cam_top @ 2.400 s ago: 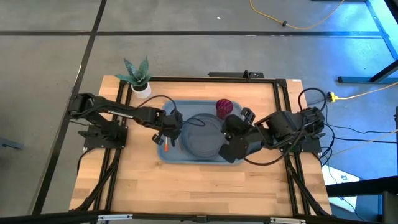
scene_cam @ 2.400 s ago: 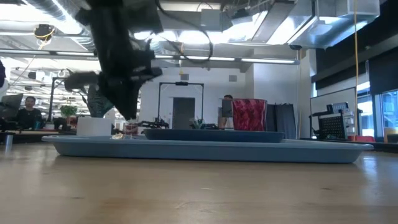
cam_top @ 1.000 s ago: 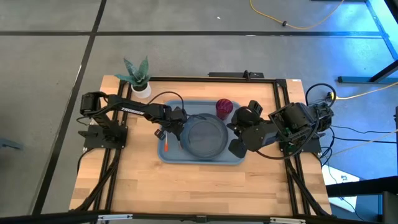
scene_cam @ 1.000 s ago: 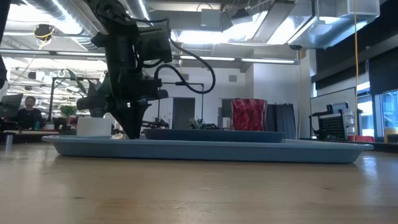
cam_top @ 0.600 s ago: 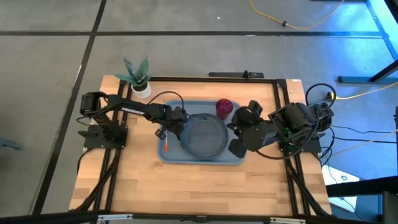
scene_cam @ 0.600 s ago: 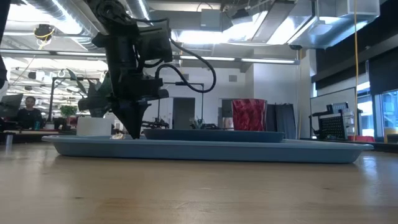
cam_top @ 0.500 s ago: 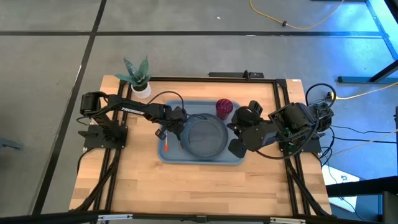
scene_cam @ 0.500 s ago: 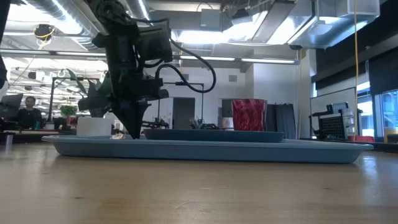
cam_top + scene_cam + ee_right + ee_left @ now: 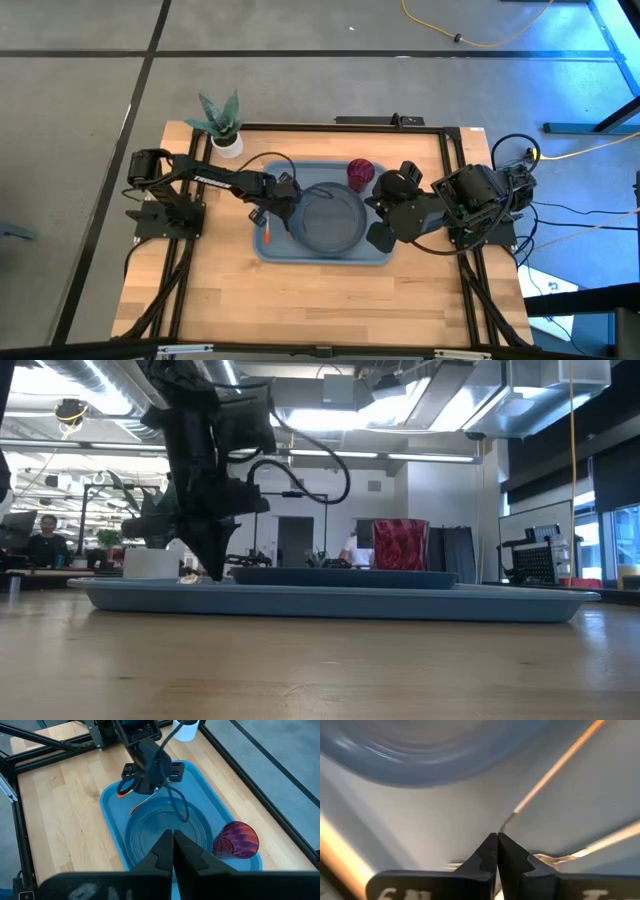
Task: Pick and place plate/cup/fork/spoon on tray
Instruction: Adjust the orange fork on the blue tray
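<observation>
Your left gripper (image 9: 283, 205) is down over the tray (image 9: 300, 252), just off the left rim of the plate (image 9: 328, 218), and its jaws are pressed together tip to tip; the left wrist view shows the two dark fingers (image 9: 487, 854) meeting with nothing visible between them, a thin metal stem with an orange handle (image 9: 555, 767) starting right at their tips and running away from them, and a second orange-handled utensil (image 9: 600, 842) lying beside the fingers. You cannot tell from these views which of the two is the fork and which the spoon. From above, one orange handle (image 9: 268, 232) lies on the tray left of the plate with its long axis running roughly along the tray's short side. In the right wrist view both orange handles (image 9: 134, 800) show beside the plate, under the left gripper (image 9: 150, 770). The plate sits near the middle of the tray, and the dark red cup (image 9: 361, 172) stands upright in the tray's far right corner, close to the plate's rim. Your right gripper (image 9: 172, 840) hangs just off the right side of the plate, jaws closed on nothing. The potted plant (image 9: 222, 125) stands on the desk (image 9: 320, 300) beyond the tray's far left corner.
</observation>
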Controlling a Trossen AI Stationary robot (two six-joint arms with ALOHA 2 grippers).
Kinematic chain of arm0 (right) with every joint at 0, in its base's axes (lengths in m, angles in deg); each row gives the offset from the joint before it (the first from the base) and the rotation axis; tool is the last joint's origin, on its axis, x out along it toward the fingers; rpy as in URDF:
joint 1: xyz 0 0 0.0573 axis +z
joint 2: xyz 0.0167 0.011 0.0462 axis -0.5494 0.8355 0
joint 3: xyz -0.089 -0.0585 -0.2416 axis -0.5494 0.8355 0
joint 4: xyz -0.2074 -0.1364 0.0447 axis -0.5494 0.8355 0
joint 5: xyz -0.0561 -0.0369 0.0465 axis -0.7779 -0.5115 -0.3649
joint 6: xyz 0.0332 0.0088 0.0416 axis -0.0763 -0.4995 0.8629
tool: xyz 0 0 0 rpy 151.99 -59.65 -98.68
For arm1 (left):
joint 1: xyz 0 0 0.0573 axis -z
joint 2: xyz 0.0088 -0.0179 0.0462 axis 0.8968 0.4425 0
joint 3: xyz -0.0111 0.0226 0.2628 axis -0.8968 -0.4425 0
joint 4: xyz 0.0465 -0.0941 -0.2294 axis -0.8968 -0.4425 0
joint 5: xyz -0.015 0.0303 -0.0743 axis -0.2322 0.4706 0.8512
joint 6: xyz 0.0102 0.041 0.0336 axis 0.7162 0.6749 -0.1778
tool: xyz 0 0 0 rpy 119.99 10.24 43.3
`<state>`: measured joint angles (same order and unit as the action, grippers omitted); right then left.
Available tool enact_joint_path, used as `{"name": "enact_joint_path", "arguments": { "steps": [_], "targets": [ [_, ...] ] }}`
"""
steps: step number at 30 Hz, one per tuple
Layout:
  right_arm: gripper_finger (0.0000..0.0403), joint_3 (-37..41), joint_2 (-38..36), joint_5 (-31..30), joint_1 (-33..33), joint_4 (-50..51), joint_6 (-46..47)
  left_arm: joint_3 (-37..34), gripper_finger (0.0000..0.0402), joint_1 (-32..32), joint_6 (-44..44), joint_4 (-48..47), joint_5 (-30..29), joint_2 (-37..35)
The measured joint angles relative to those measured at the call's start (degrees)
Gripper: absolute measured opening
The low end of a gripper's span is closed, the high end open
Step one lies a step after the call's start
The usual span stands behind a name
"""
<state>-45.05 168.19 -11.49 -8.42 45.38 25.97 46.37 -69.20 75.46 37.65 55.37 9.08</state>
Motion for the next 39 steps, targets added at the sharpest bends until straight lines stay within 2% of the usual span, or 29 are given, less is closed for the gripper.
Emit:
{"name": "enact_joint_path", "arguments": {
  "steps": [3, 9, 15, 21, 28, 33, 36, 39],
  "targets": [
    [0.0008, 0.00, 0.02, 0.00, 0.00, 0.00, -0.02, 1.87, 0.0001, 1.89, 0.03, -1.12, -3.96, -0.12],
    [0.0008, 0.00, 0.02, 0.00, 0.02, 0.00, 0.00, 4.45, 0.0001, 4.22, -0.57, -3.09, -4.37, -0.46],
    [0.0008, 0.00, 0.02, 0.04, 0.01, 0.00, 0.00, 4.58, 0.0007, 3.50, -16.70, -2.00, -7.55, -0.46],
    [0.0008, 0.00, 0.02, 0.06, 0.00, 0.00, -0.02, 4.58, 0.0008, 1.20, -16.98, -2.31, -8.66, -0.46],
    [0.0008, 0.00, 0.02, 0.11, 0.01, -0.01, 0.16, 4.60, 0.0033, -1.49, -16.98, -2.49, -8.48, -0.46],
    [0.0008, 0.00, 0.02, 0.13, 0.00, -0.43, 0.20, 4.61, 0.0041, -2.50, -16.99, -2.60, -5.22, -0.46],
    [0.0008, 0.00, 0.02, 0.13, 0.01, -0.58, 0.21, 4.67, 0.0038, -2.46, -16.36, -3.61, 0.36, -0.46],
    [0.0008, 0.00, 0.02, 0.11, 0.00, -0.59, 0.22, 4.48, 0.0036, -2.44, -11.55, -4.43, 5.57, -0.47]
  ]
}}
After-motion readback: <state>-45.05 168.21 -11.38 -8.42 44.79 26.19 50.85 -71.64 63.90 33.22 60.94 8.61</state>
